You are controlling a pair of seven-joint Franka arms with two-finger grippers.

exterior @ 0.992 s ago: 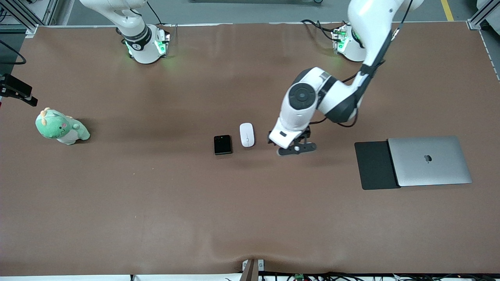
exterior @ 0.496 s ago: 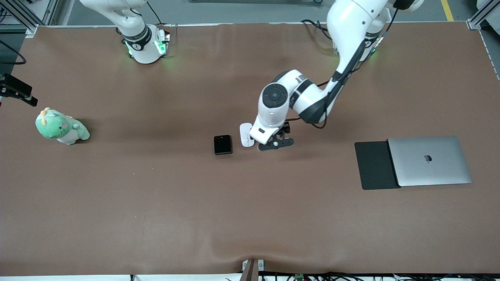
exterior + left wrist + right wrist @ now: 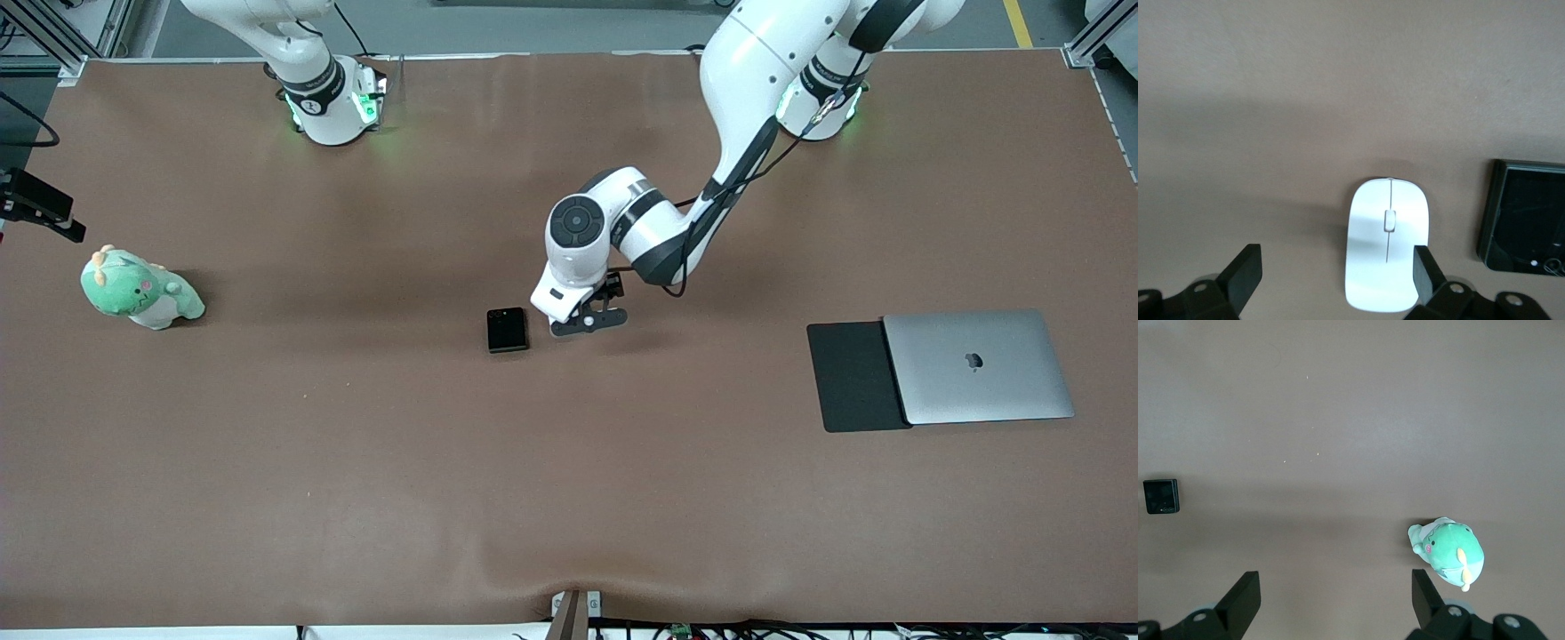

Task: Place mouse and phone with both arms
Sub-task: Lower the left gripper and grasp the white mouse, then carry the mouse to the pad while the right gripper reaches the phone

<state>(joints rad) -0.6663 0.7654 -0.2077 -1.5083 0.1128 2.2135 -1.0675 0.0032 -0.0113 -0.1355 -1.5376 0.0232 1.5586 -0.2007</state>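
Brown matte table (image 3: 356,462), left hand (image 3: 1335,277) spread empty over smooth oval mouse (image 3: 1387,240)

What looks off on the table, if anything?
Nothing stands out. Mouse and phone lie flat side by side, laptop closed, partly on the black pad, plush on its side. Left gripper open over the mouse; right gripper waits, open.

This is a robotics lab or test bench. Two white arms (image 3: 676,178) with green-lit bases (image 3: 338,107) are bolted onto a wide table (image 3: 356,462) under a brown mat, framed by aluminium rails (image 3: 44,36), with cables (image 3: 711,55) trailing at its edges and grey shop floor with a yellow line (image 3: 1018,22) around it. Props are staged: a laptop (image 3: 978,366), a black pad (image 3: 849,378), a plush toy (image 3: 138,289).
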